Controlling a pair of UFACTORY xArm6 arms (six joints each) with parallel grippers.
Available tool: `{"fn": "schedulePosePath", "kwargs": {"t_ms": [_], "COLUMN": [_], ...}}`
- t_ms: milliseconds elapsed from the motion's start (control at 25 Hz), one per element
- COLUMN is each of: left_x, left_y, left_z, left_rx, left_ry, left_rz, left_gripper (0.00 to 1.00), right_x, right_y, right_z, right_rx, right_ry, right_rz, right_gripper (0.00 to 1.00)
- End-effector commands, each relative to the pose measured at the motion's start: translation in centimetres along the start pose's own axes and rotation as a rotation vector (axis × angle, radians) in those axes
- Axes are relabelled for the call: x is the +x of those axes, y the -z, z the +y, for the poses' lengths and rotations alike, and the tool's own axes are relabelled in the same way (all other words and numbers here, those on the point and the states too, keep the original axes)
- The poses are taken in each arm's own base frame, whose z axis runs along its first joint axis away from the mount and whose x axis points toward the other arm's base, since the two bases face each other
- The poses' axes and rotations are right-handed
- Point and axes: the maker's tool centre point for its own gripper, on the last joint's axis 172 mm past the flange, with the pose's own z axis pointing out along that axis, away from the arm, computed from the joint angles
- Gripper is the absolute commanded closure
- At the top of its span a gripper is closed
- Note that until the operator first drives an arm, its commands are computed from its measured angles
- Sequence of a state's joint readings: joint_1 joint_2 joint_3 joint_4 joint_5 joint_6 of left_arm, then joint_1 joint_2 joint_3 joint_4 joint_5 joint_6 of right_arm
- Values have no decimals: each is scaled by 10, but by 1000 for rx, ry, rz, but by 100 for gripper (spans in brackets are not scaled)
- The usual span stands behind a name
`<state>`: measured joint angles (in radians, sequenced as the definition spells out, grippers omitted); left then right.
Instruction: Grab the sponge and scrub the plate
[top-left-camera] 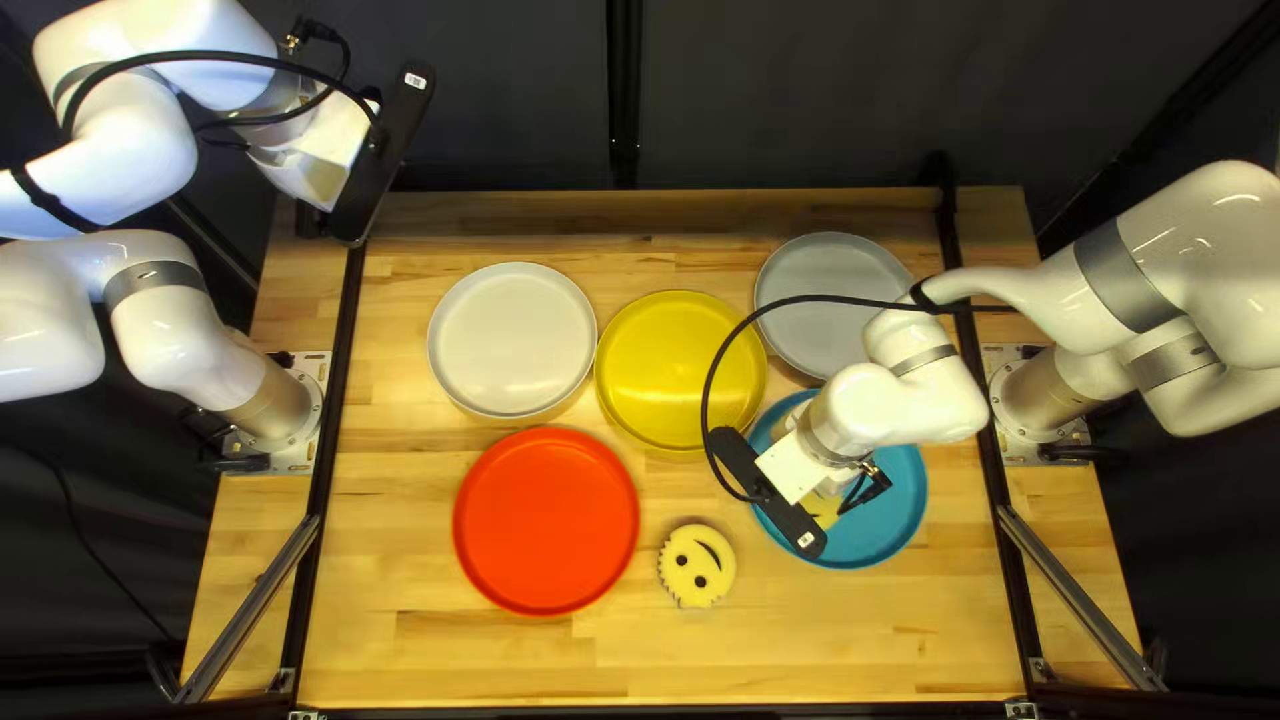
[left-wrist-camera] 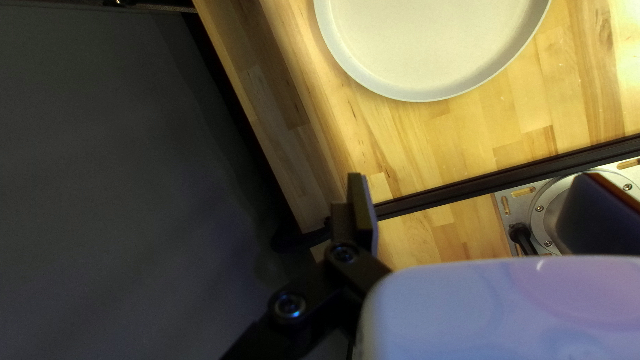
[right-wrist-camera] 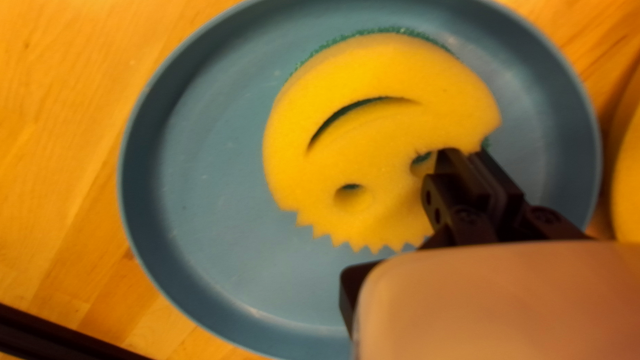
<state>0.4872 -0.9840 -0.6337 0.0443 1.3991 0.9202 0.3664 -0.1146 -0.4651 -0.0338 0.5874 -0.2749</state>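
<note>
Sponge (right-wrist-camera: 380, 143) is pinched by right end effector (right-wrist-camera: 472, 157); left end effector (left-wrist-camera: 476, 179) gapes; light, level circles suit blue plate (right-wrist-camera: 207, 180).

A pale wooden butcher-block table (top-left-camera: 454, 660) carries a round off-white plate (top-left-camera: 514, 340) just beside a round yellow plate (top-left-camera: 664, 367), with a round grey plate (top-left-camera: 816, 274), a round blue plate (top-left-camera: 891, 510) and a round red plate (top-left-camera: 547, 520). A yellow smiley-faced foam sponge (top-left-camera: 698, 567) lies between red and blue.
</note>
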Motion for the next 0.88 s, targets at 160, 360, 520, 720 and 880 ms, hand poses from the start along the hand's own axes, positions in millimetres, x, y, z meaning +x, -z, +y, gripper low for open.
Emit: {"fn": "schedulePosePath", "kwargs": {"t_ms": [160,360,520,720,880], "left_x": [0,0,0,0,0], "left_y": [0,0,0,0,0], "left_z": [0,0,0,0,0], "left_rx": [0,0,0,0,0], "left_ry": [0,0,0,0,0], "left_rz": [0,0,0,0,0], "left_gripper": [0,0,0,0,0], "right_x": [-31,-33,-18,-2,5], "right_y": [-1,-3,-8,-3,0], "right_z": [-21,-12,7,37,58], "right_rx": [24,32,28,19,12], "right_ry": [-36,-52,-44,-34,-27], "right_rz": [-13,-10,-8,-7,-8], "right_gripper": [100,100,100,100,100]}}
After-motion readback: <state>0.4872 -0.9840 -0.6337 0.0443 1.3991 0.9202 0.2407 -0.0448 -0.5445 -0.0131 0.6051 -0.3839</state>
